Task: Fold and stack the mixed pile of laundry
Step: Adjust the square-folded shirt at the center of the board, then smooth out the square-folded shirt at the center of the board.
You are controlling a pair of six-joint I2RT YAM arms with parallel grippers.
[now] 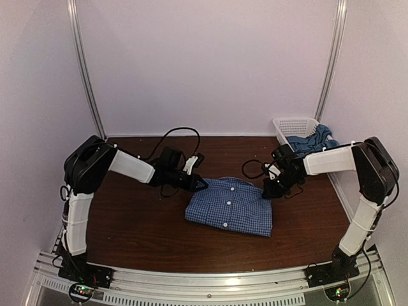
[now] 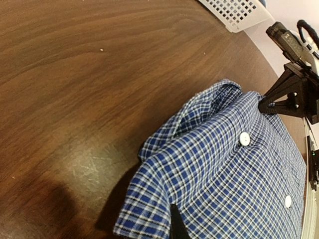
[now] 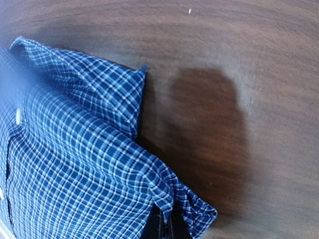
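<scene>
Top view first: looking at a blue-and-white fine-checked collared button shirt (image 1: 229, 207), folded into a rectangle, lying button-side up around the middle of the dark brown wood-grain table (image 1: 127, 223). Left gripper (image 1: 203, 183) down at the shirt's far-left corner, right gripper (image 1: 266, 191) down at the far-right corner, both at the collar end. Off in the far-right table corner, a white plastic lattice basket (image 1: 294, 124) with a plain teal-blue t-shirt (image 1: 313, 139) slumped in it and hanging over the rim, well apart from the folded shirt. Over to the left wrist view: shirt (image 2: 224, 174) filling the lower right, collar pointing toward the basket (image 2: 234, 12), white buttons running down the front. Just one black sliver of the left gripper's fingers (image 2: 177, 226) poking in at the bottom edge, pressed together, tip resting on the cloth near the shirt's edge; can't tell from here whether any fabric is caught between them. Right gripper (image 2: 263, 105) also in shot, nose touching the opposite side of the collar. Right wrist view: shirt (image 3: 75, 164) across the left half, collar flap up top, bare table (image 3: 239, 74) on the right with a dark shadow patch. Right gripper's fingers (image 3: 162, 226) closed tight at the bottom edge, pinching the shirt's folded edge, cloth curling up around them.
</scene>
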